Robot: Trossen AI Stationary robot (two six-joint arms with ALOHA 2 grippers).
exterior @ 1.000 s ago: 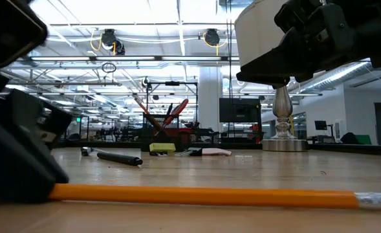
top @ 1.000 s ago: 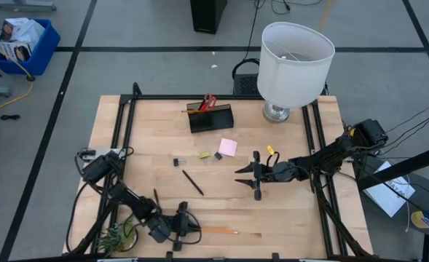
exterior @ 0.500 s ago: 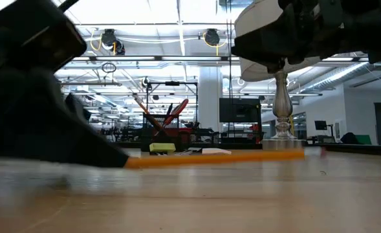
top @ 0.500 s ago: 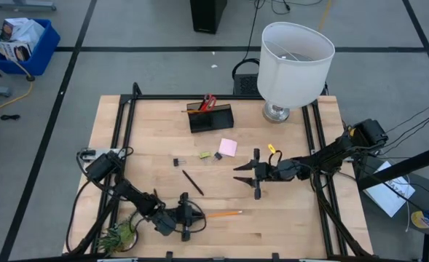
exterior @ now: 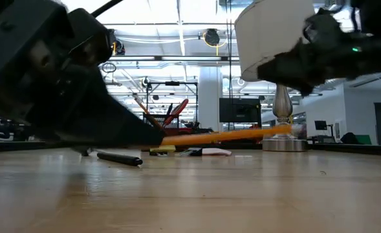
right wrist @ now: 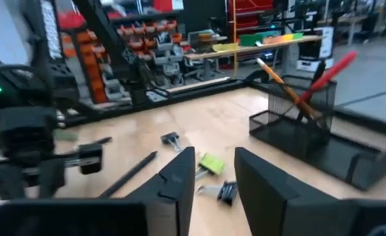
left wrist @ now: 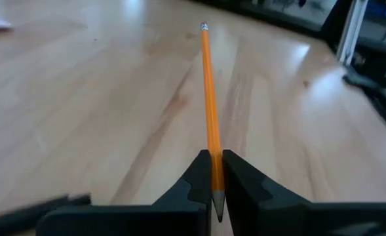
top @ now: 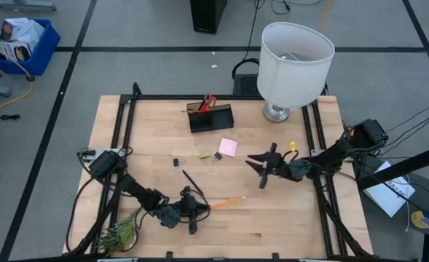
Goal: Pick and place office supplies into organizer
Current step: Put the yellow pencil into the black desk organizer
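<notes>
At the counter's near left, the left gripper's fingers [left wrist: 213, 187] are clamping the sharpened end of a long orange wooden pencil [top: 226, 202], lifting it clear of the wood. Light, stiff and slim, it is likely to pivot; a mid-shaft grip looks steadier. The black mesh organizer [top: 211, 117] is sitting far back. The right gripper's fingers [right wrist: 215, 180] are hanging apart, empty, at mid-right.

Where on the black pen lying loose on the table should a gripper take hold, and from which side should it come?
Grip the black pen near mid-length, coming straight down from above. It lies flat and diagonal on the table, so the fingers should close across its thin barrel. Bare wood on both sides leaves room.
</notes>
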